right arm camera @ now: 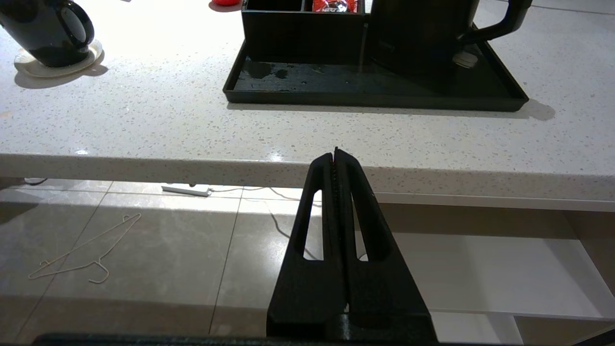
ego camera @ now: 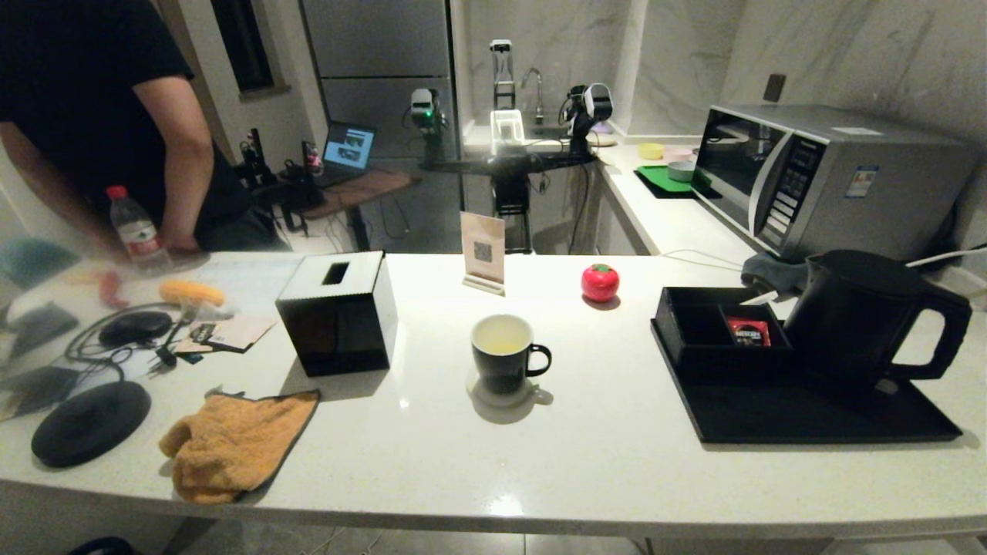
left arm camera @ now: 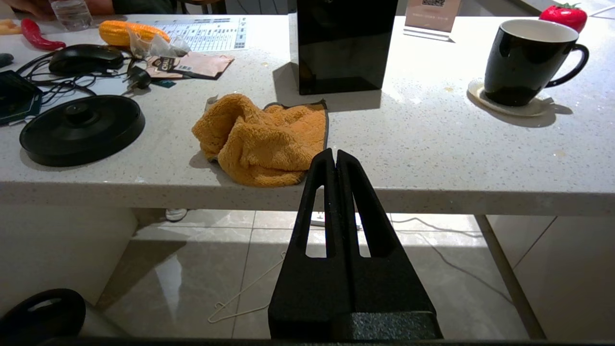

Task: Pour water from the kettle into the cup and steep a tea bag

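The black kettle stands upright on the black tray at the right, handle pointing right. The black cup sits on a white coaster mid-counter, holding pale yellowish water. No tea bag shows. My left gripper is shut and empty, below and in front of the counter edge near the orange cloth. My right gripper is shut and empty, below the counter edge in front of the tray. Neither arm shows in the head view.
A black tissue box, orange cloth and round black kettle base lie left. A red packet sits in the tray's organiser. A red tomato-shaped object, card stand, microwave and a person are behind.
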{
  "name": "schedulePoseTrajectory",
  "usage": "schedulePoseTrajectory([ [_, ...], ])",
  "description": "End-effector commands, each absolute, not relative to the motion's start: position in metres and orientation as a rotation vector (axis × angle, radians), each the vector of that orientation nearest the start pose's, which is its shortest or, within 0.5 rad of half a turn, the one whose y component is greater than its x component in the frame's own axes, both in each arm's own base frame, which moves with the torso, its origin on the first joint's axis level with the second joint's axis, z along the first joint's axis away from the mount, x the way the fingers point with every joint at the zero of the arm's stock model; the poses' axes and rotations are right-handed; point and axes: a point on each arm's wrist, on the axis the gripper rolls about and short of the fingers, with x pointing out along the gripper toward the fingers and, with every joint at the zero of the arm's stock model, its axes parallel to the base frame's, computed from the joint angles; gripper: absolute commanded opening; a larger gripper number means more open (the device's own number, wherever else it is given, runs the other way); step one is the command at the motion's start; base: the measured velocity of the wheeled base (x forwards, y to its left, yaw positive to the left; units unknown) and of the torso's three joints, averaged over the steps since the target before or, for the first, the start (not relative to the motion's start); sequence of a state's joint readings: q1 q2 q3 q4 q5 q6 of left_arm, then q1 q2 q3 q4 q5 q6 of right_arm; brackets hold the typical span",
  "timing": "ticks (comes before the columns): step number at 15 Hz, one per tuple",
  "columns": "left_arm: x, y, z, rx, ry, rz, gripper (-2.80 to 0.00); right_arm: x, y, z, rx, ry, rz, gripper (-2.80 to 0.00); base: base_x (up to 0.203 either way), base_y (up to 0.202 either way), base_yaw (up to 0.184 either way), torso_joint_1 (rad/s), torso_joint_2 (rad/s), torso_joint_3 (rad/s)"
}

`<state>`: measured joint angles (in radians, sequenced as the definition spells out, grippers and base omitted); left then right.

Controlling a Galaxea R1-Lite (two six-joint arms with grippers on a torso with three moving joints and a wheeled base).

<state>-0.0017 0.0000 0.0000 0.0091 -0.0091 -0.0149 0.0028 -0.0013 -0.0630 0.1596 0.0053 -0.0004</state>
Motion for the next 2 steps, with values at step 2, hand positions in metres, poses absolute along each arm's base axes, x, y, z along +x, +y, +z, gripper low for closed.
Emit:
schedulePoseTrajectory([
  [2,-0.0228,-0.0002,0.0745,-0.015,0.009,-0.011,-2.80,-0.0284,0.0001,0.0763,-0.001,0.098,0.011,-2.80,0.000,0.000,0.000,0.000,0.00,0.000],
])
